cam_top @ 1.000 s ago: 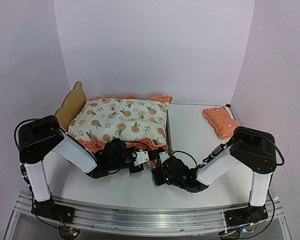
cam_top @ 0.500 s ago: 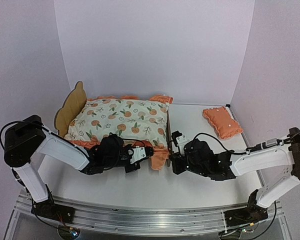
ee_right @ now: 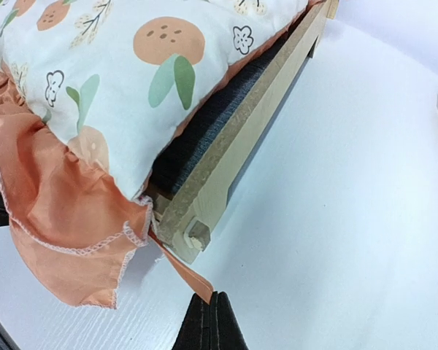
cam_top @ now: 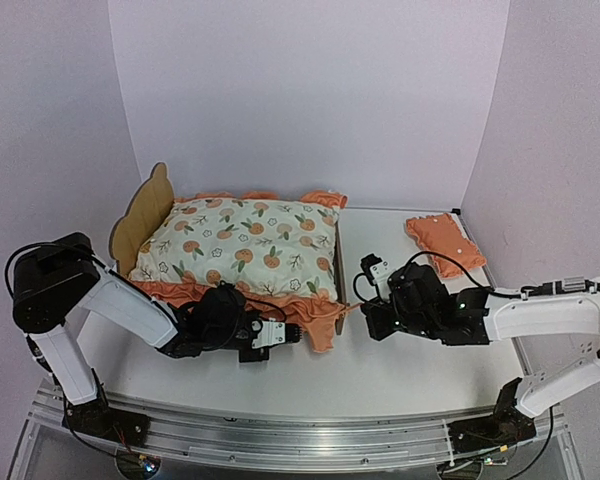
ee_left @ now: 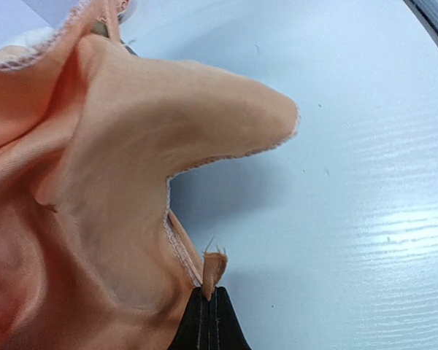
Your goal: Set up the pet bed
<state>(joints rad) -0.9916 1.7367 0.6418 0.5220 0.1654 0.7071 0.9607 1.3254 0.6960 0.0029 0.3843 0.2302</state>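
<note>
Pet bed [cam_top: 140, 212] lies just left of right claw [cam_top: 356, 309] pinching orange ruffle [cam_top: 322, 326].

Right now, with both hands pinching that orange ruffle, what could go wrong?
The left hand holds only a sliver of the ruffle, so it may slip free. The right hand pinches a thin strip at the corner of the bed frame; pulling could snag it or drag the frame.

Only the left arm reaches low; left fingers [ee_left: 202, 326] and right fingers [ee_right: 203, 326] pinch together.
</note>
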